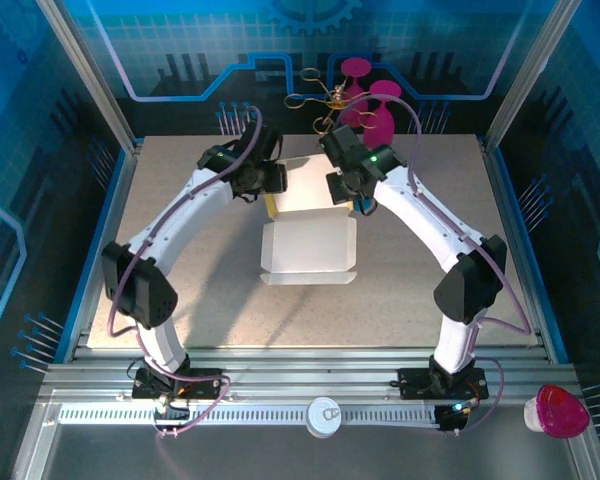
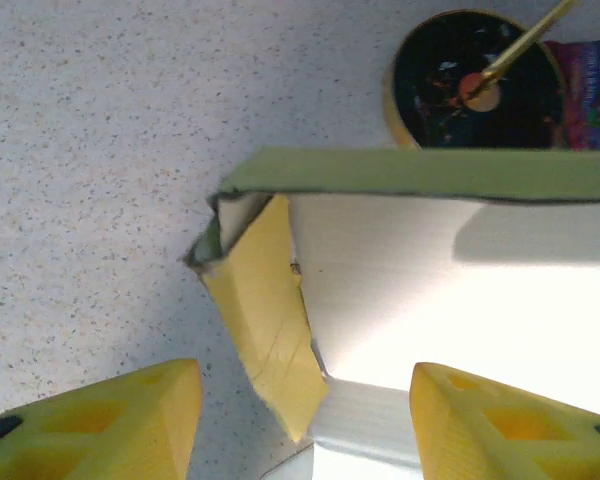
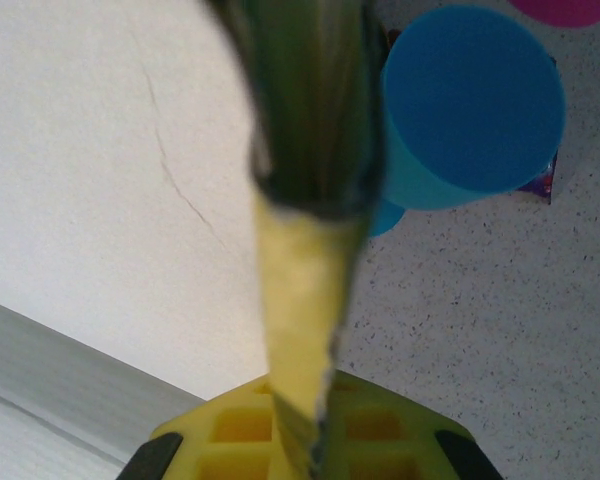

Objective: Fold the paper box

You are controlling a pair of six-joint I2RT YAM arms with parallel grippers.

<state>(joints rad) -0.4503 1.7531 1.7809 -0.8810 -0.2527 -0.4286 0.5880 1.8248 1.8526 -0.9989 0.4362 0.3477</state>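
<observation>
Clamping my right pincer (image 3: 302,440) on a raised wall of the paper box (image 1: 308,245) on the bench (image 1: 220,290), I had the left pincer (image 2: 300,420) apart beside its corner flap (image 2: 270,320), which looked due for tucking inward.

I work on a speckled beige table (image 1: 310,315) boxed in by an aluminium frame (image 1: 90,75). A blue panel (image 1: 420,50) printed with circuit-line graphics closes the far side, with darker blue panels to the left and right. A slotted metal rail (image 1: 230,412) runs along the near edge. Bright light falls from overhead.
</observation>
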